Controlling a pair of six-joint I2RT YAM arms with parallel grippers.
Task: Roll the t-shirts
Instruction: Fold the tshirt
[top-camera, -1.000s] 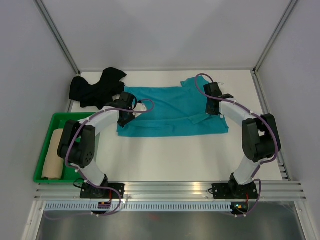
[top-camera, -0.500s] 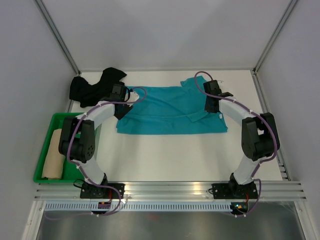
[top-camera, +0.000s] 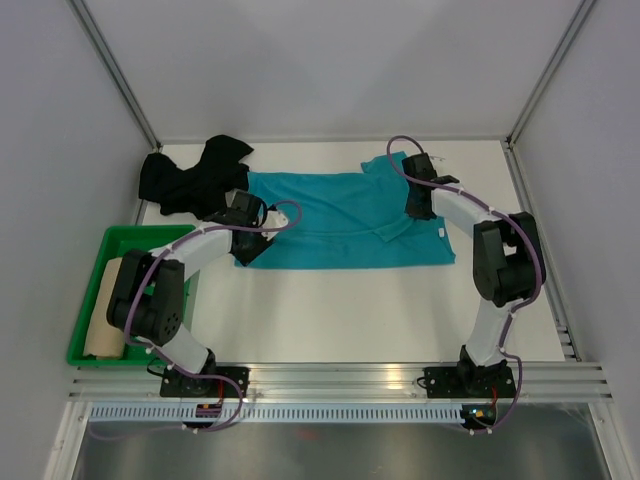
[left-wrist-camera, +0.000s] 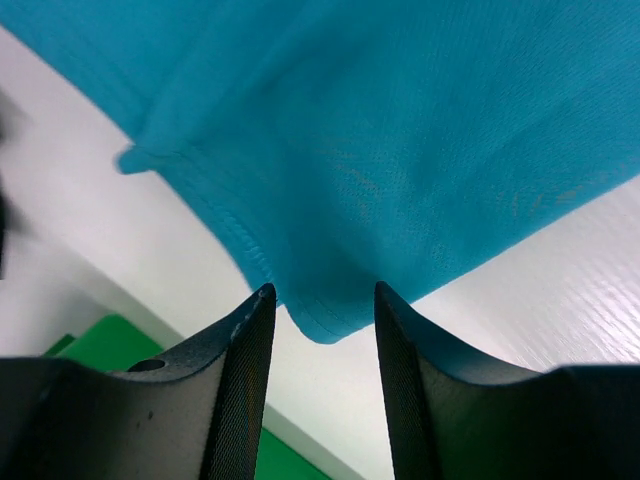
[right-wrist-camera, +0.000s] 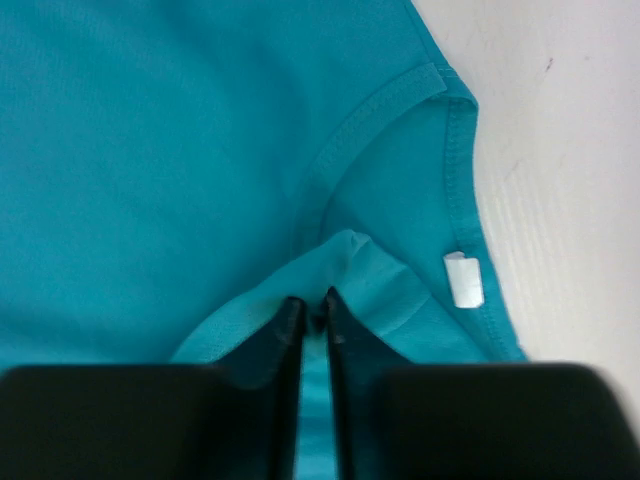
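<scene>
The teal t-shirt (top-camera: 330, 215) lies spread flat in the middle of the table. My left gripper (top-camera: 250, 243) is open over its near left corner; in the left wrist view that corner (left-wrist-camera: 325, 315) sits between the parted fingertips of the left gripper (left-wrist-camera: 320, 300), not held. My right gripper (top-camera: 413, 205) is at the shirt's right end near the collar; in the right wrist view the right gripper (right-wrist-camera: 312, 305) is shut on a raised fold of teal cloth (right-wrist-camera: 350, 260). The black t-shirt (top-camera: 190, 175) lies crumpled at the back left. The beige-tan t-shirt (top-camera: 105, 310) lies rolled in the tray.
A green plastic tray (top-camera: 150, 235) stands at the near left, its edge also in the left wrist view (left-wrist-camera: 100, 350). White walls and metal posts enclose the table. A white label (right-wrist-camera: 462, 278) is on the collar seam.
My left gripper swung back towards the black shirt, then came forward to the teal shirt's near left corner. My right gripper shifted slightly back and left on the collar end.
</scene>
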